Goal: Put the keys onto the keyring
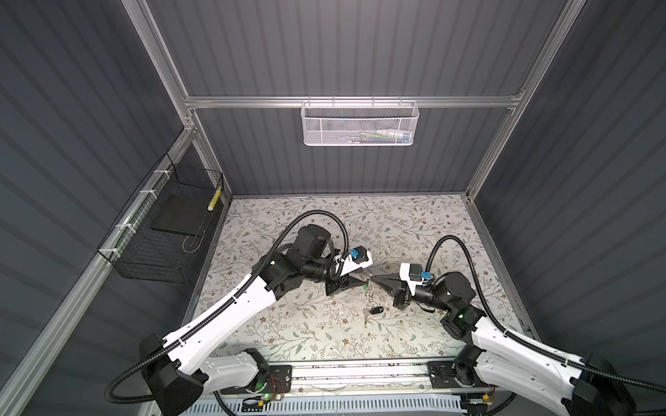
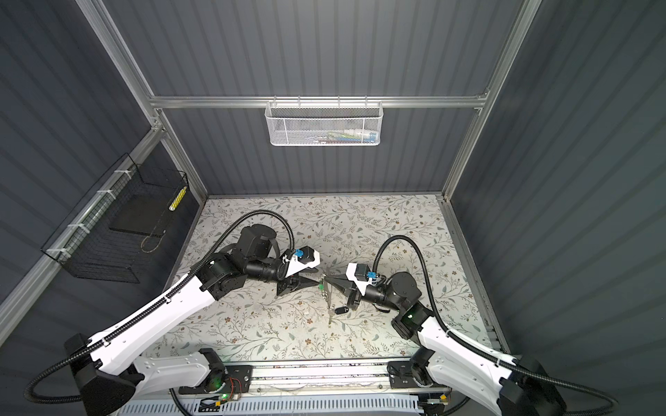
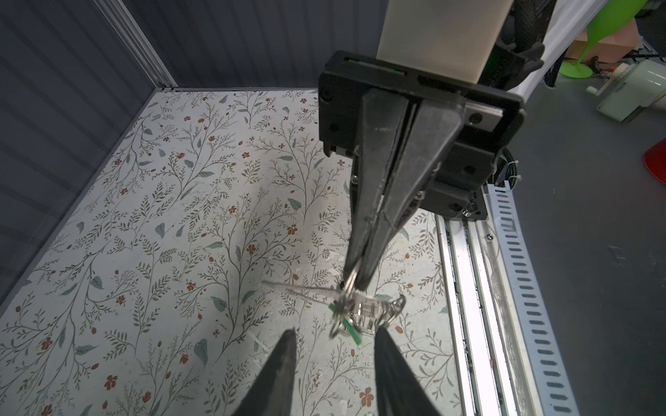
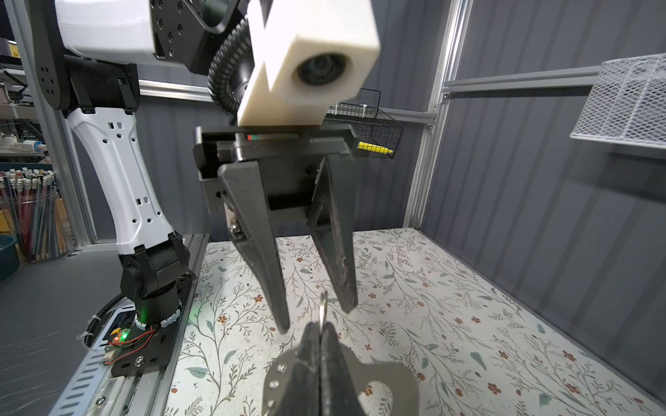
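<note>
Both arms meet mid-table, tips nearly nose to nose. R gripper (image 4: 319,342) is clamped fully closed on 1 of the small metal rings of the keyring (image 4: 405,378), so the grey plate dangles off the table under its tips. In both top views the keyring (image 1: 368,293) (image 2: 327,296) shows pretty much edge-on.

L gripper (image 4: 317,317) is partway open. Its 2 fingers (image 4: 283,317) sit either side of that pinched ring w/ a gap on each side, not gripping anything afaict.

From the left wrist cam the L gripper (image 3: 337,333) frames the ring cluster. The green-tag key (image 3: 351,329) hangs in that cluster right below the R tips. Can't tell if it's properly threaded on or just caught there. The green tag is also visible in a top view (image 1: 365,287).

Black-tag key (image 1: 376,310) (image 2: 340,310) lies flat on the floral table (image 1: 324,223), on the robot-base side of the hanging plate and near it. Touching or not, can't tell.
</note>
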Robot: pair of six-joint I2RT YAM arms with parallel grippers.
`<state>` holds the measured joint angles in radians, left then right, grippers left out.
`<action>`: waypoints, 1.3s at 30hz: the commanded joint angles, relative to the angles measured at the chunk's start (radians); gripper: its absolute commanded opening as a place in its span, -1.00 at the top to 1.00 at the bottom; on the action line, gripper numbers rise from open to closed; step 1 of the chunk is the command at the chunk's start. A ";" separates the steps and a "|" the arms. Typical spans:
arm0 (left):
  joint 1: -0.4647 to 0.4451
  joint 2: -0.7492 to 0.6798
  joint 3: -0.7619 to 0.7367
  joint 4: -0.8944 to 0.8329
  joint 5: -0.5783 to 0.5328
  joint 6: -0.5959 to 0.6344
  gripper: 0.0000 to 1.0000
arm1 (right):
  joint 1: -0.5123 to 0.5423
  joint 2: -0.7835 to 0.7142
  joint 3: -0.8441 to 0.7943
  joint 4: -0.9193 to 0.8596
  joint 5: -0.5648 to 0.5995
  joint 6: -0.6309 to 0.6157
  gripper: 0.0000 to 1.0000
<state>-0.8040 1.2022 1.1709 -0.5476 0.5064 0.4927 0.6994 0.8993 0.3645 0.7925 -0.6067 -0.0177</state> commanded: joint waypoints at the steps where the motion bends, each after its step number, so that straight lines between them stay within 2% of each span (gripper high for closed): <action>1: 0.000 -0.034 -0.042 0.083 0.044 -0.047 0.24 | 0.003 0.000 -0.009 0.090 -0.028 0.024 1.00; 8: 0.001 -0.074 -0.156 0.206 0.076 -0.122 0.19 | 0.003 0.000 -0.006 0.106 -0.028 0.034 1.00; 13: -0.002 -0.067 -0.177 0.247 0.084 -0.143 0.24 | 0.002 0.006 -0.006 0.117 -0.024 0.041 1.00; 25: -0.016 -0.046 -0.181 0.270 0.089 -0.142 0.68 | 0.002 0.009 -0.015 0.151 -0.002 0.055 1.00; 28: -0.019 -0.040 -0.179 0.262 0.083 -0.138 0.65 | 0.003 0.000 -0.019 0.157 0.007 0.056 1.00; 31: -0.025 -0.032 -0.182 0.265 0.076 -0.144 0.44 | 0.000 -0.002 -0.021 0.163 0.008 0.059 1.00; 33: -0.028 -0.026 -0.183 0.275 0.075 -0.147 0.43 | 0.000 0.000 -0.022 0.165 0.005 0.061 1.00; 36: -0.033 -0.019 -0.183 0.281 0.075 -0.149 0.49 | 0.000 0.000 -0.025 0.175 0.007 0.064 1.00; 39: -0.037 -0.014 -0.179 0.276 0.083 -0.144 0.68 | -0.003 -0.002 -0.027 0.180 0.008 0.067 1.00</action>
<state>-0.8326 1.1805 0.9993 -0.2863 0.5770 0.3485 0.6991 0.9123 0.3454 0.9180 -0.6048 0.0360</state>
